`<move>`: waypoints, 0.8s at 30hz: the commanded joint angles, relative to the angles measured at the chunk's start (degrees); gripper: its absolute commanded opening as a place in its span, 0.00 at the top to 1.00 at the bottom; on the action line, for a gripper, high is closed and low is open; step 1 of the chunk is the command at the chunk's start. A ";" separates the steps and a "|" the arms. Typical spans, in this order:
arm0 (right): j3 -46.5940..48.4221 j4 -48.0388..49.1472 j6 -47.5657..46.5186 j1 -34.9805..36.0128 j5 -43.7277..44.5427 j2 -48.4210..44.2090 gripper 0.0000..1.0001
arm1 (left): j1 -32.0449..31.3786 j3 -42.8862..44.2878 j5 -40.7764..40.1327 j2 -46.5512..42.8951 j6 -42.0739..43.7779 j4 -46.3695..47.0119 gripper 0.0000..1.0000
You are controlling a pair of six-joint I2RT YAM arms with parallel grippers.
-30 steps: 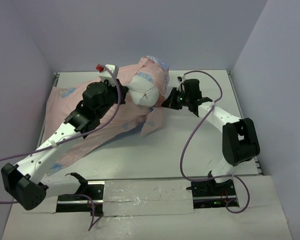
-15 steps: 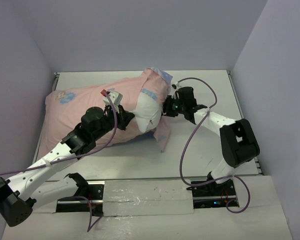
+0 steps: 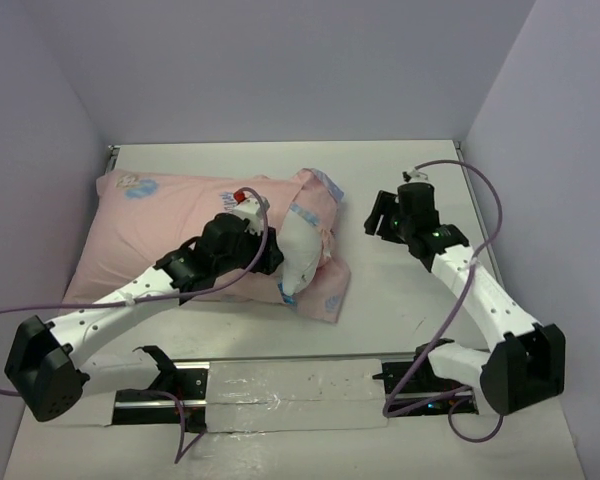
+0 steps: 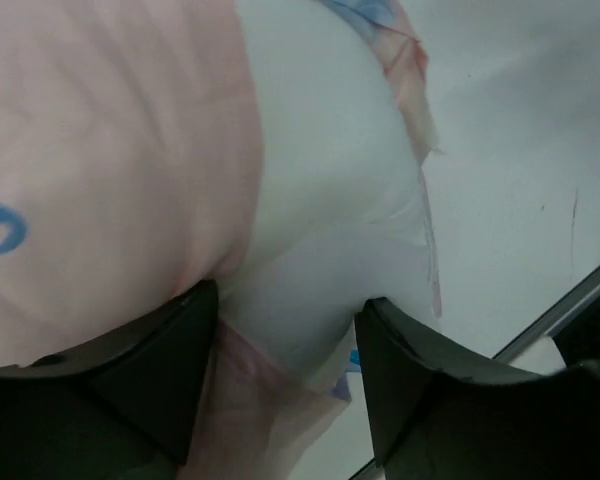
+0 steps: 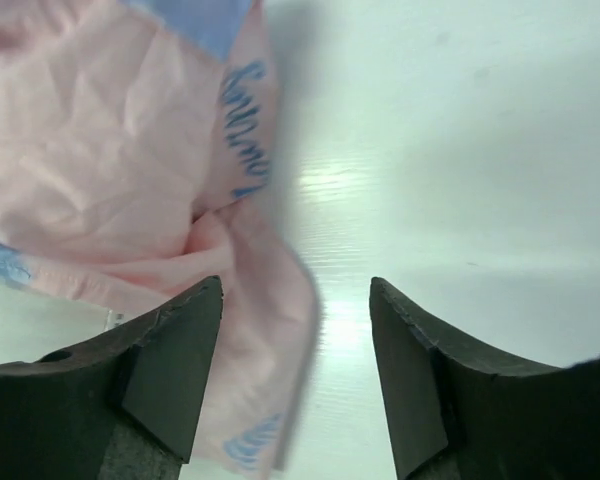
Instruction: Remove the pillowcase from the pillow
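The pink pillowcase [image 3: 180,215] lies across the left half of the table, with the pillow inside it. At its right end a white corner of the pillow [image 3: 302,250] sticks out. My left gripper [image 3: 278,262] is at that corner. In the left wrist view its jaws [image 4: 290,295] stand apart, with the white pillow [image 4: 320,180] bulging between them and pink pillowcase [image 4: 110,150] fabric beside it. My right gripper [image 3: 378,215] is open, to the right of the pillowcase. In the right wrist view a loose pink pillowcase [image 5: 110,150] flap hangs blurred by the left finger of the gripper [image 5: 295,282], and nothing is gripped.
Grey walls close in the white table [image 3: 380,310] on the left, back and right. A metal rail [image 3: 290,385] with both arm bases runs along the near edge. Purple cables loop over each arm.
The pillow has come down from mid-air and now lies flat on the table. My right gripper opened, let go of the pillowcase and drew back to the right. My left gripper's jaws opened.
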 commanded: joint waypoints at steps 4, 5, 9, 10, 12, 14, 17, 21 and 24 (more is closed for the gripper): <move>0.72 -6.72 -2.33 -4.04 7.14 -7.62 0.27 | -4.62 11.54 -1.21 4.33 0.85 -10.00 0.01; 0.64 -6.72 -2.24 -4.66 6.18 -7.89 0.27 | -5.95 13.21 -2.09 5.12 1.38 -11.83 0.01; 0.20 -6.02 -2.16 -5.29 4.41 -8.33 0.26 | -13.85 23.91 -9.20 11.52 2.70 -18.41 0.01; 0.11 -5.84 -2.16 -5.28 4.06 -8.50 0.26 | -15.09 25.34 -13.22 12.85 2.79 -19.83 0.01; 0.02 -5.14 -1.98 -5.46 2.74 -8.85 0.26 | -16.86 29.63 -17.28 16.96 2.53 -23.34 0.01; -0.24 -4.52 -2.15 -5.37 1.95 -9.03 0.26 | -17.83 32.02 -21.42 20.05 2.35 -25.20 0.01; -0.16 -4.17 -2.68 -5.55 1.60 -8.86 0.26 | -17.92 38.42 -27.65 28.21 0.51 -29.76 0.01; -0.68 -3.64 -3.12 -5.55 0.72 -8.42 0.25 | -17.92 45.55 -37.41 35.70 -4.67 -36.98 0.01; -1.03 -3.38 -3.56 -5.64 0.54 -8.15 0.25 | -17.92 48.99 -38.92 40.18 -5.39 -37.08 0.01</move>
